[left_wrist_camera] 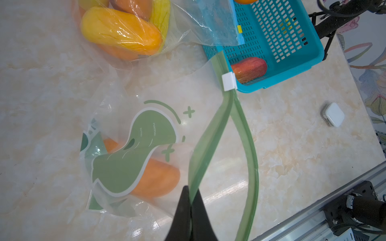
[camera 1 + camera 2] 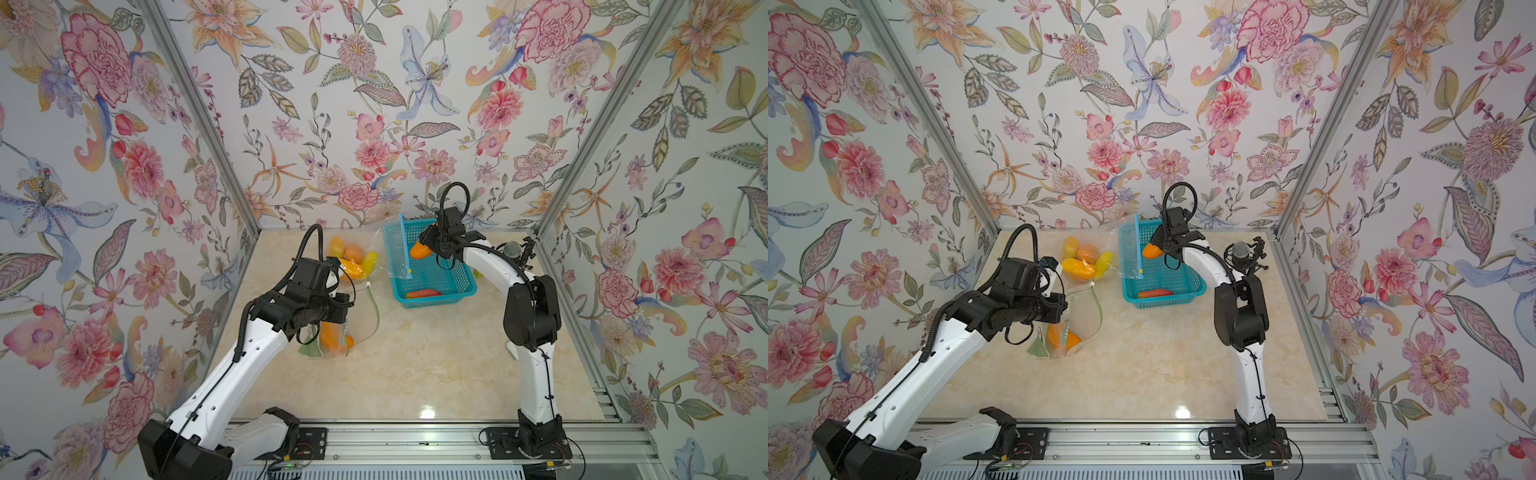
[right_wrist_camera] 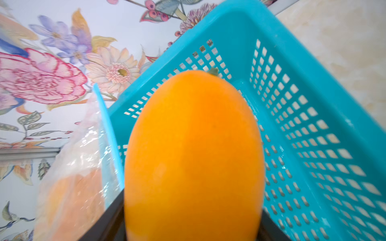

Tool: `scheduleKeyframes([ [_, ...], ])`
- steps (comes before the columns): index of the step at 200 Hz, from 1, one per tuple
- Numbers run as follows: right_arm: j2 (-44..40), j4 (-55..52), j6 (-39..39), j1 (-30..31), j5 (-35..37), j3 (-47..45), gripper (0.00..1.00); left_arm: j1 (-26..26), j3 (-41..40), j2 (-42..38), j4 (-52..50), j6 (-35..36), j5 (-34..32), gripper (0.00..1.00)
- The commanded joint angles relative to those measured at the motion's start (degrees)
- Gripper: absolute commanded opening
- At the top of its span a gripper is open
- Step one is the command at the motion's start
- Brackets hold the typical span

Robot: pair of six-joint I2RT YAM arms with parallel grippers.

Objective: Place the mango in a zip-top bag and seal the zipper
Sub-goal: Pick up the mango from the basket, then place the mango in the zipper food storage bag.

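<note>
An orange mango (image 3: 194, 156) is clamped between the jaws of my right gripper (image 3: 192, 227), lifted over the blue basket (image 2: 436, 297) at the back right; in both top views it pokes out left of the wrist (image 2: 419, 250) (image 2: 1150, 251). My left gripper (image 1: 191, 196) is shut on one green zipper strip of the zip-top bag (image 1: 125, 162), holding it up from the table. The bag's mouth gapes, its two green strips apart below the white slider (image 1: 228, 81). One orange mango (image 1: 158, 181) lies inside this bag.
A second clear bag (image 1: 121, 33) with a blue zipper holds several mangoes at the back and drapes over the basket's left wall. A red mango (image 1: 248, 70) lies in the basket. A microphone (image 2: 513, 249) stands right of the basket, with a small white device (image 1: 334, 114) nearby.
</note>
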Motion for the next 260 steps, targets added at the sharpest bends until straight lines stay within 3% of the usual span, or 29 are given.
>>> scheduleKeyframes([
  [1,-11.8,10.1,-3.5,0.7,-1.9,-11.4,0.58,-0.4,0.5,0.2,1.2,-1.1,1.1,0.00],
  [35,-27.3,17.9,-6.7,5.6,-4.4,-27.8,0.58,-0.5,2.2,1.2,0.7,-0.9,1.5,0.00],
  [87,-41.5,31.8,-11.5,21.6,-1.1,-43.9,0.59,-0.5,3.0,2.1,2.0,-1.7,3.4,0.00],
  [119,-40.7,36.0,-15.2,28.6,1.8,-44.8,0.59,-0.5,3.4,2.1,2.5,-1.9,4.2,0.00],
  [175,-32.8,38.4,-16.0,34.5,2.1,-42.1,0.61,-0.5,4.4,1.4,2.4,-1.9,4.1,0.00],
  [227,-28.5,32.4,-18.0,34.8,-4.1,-36.1,0.89,-0.4,5.8,0.3,2.7,-2.2,4.8,0.00],
  [260,-29.4,31.8,-18.0,33.9,-5.7,-36.1,0.92,-0.4,6.5,-0.4,3.3,-2.9,4.6,0.00],
])
